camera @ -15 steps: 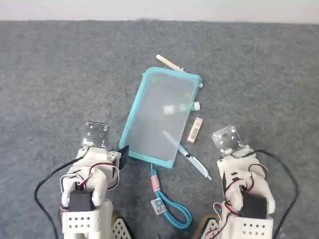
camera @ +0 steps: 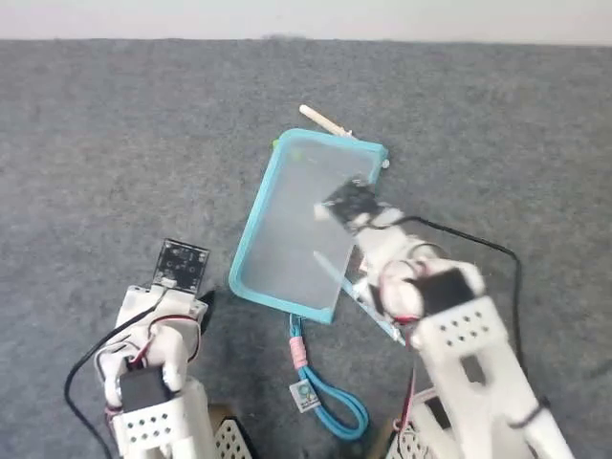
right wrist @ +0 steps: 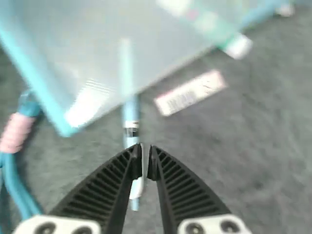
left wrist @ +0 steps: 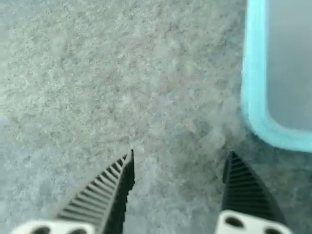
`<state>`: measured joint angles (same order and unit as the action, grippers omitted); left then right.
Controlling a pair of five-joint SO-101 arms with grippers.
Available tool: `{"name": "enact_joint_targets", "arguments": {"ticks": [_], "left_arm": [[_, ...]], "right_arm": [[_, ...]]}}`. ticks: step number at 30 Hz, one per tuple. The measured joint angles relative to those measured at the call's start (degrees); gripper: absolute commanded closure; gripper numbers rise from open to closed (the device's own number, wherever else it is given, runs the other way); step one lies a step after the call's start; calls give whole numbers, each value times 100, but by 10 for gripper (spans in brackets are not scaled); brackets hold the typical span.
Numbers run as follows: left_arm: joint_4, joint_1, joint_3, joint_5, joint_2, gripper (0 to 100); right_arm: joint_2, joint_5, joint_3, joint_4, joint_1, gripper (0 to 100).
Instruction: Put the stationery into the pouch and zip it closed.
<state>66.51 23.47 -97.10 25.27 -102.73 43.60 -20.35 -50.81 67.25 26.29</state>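
Right gripper (right wrist: 144, 152), jaws pressed almost together, has swung up to mid-frame over the pen (right wrist: 127, 87) at the pouch (right wrist: 73, 48) corner; left gripper (left wrist: 178, 163) spread; pen pick-up likely next.

The left arm (camera: 153, 382) and right arm (camera: 459, 330) are white plastic shells. Far behind the jaws, each ends in a block (camera: 148, 426) pierced by a grid of small round holes. Thin black cables (camera: 478, 237) and red wires (camera: 143, 349) loop along the links. The left gripper (left wrist: 180, 161) has matte black wedge-shaped fingers (left wrist: 114, 187), ribbed on their inner faces and rooted in white mounts (left wrist: 248, 224) with dark screw holes (left wrist: 234, 222). The right gripper (right wrist: 145, 148) matches, with the same ribbed black fingers (right wrist: 107, 185).
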Motion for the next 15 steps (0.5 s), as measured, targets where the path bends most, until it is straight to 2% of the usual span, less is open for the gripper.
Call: {"name": "enact_joint_targets", "arguments": {"ticks": [5, 11, 15], "left_arm": [[-440, 949, 0, -281, 0, 720], [-519, 1073, 0, -440, 0, 720], [-519, 1081, 0, -440, 0, 720]], "right_arm": [[-484, 105, 44, -26, 774, 950], [-941, 132, 44, -369, 1758, 950], [-1398, 132, 44, -484, 1890, 950]]}}
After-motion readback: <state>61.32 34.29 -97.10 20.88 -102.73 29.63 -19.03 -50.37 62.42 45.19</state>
